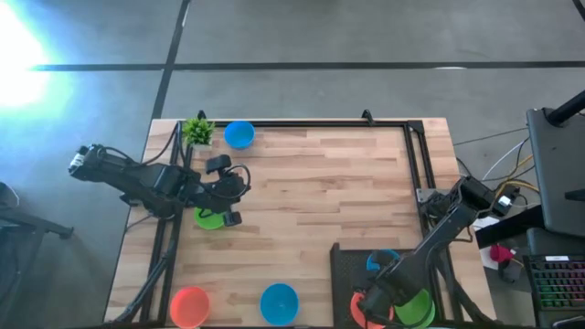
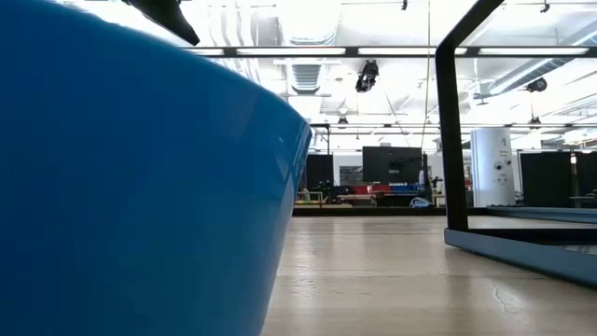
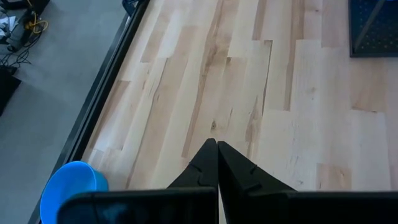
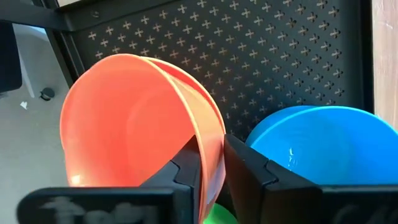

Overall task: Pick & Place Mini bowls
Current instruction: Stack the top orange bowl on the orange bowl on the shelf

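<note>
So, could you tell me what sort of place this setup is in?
Probably a robotics lab or workshop hall: a wooden table with a black frame stands on bare concrete, the low view shows an open ceiling with pipes, and a keyboard sits alongside.

Overhead sees table (image 1: 311, 192) (low camera: tabletop-level).

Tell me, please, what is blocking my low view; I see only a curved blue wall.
Observer: A small round blue plastic bowl stands at the wooden table's near edge; it is probably that one.
Operator: Where is the right gripper?
Observer: The right gripper is at the rim of a tilted small orange plastic bowl, over the black perforated tray.
Operator: And the left?
Observer: The left gripper is shut and empty above bare wood.
</note>
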You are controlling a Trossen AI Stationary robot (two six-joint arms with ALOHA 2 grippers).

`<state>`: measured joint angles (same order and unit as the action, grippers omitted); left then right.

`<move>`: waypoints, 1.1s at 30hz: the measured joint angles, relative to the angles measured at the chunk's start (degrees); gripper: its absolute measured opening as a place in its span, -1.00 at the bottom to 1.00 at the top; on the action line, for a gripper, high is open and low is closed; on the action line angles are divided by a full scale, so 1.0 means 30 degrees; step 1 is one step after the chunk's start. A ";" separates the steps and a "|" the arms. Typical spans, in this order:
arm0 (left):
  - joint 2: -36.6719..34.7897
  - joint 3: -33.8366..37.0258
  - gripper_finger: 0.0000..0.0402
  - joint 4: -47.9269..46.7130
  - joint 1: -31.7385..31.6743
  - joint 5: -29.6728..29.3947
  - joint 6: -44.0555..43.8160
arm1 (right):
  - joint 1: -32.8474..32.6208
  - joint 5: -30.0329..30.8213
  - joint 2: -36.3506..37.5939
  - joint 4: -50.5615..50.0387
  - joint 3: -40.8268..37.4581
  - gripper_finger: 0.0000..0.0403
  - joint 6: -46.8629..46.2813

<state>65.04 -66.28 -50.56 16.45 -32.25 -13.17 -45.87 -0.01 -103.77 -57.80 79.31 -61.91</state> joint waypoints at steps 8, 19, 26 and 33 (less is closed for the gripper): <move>0.0000 0.0000 -1.00 0.0005 0.0001 -0.0007 -0.0007 | 0.0067 0.0001 0.0009 -0.0080 0.0421 -0.45 0.0629; 0.0000 0.0001 -1.00 0.0007 -0.0007 0.0000 -0.0087 | 0.0131 -0.0013 0.0066 -0.0219 0.2606 -0.35 0.0887; 0.0000 0.0000 -1.00 0.0007 0.0000 0.0007 -0.0087 | 0.0051 0.0000 0.0073 -0.0498 0.3614 -0.51 0.0371; 0.0000 0.0001 -1.00 0.0007 -0.0007 0.0029 -0.0087 | -0.0062 -0.0009 0.0073 -0.1756 0.3449 -0.86 -0.0810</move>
<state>65.04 -66.28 -50.54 16.43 -32.16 -13.43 -46.05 -0.04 -103.55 -63.07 89.66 -64.34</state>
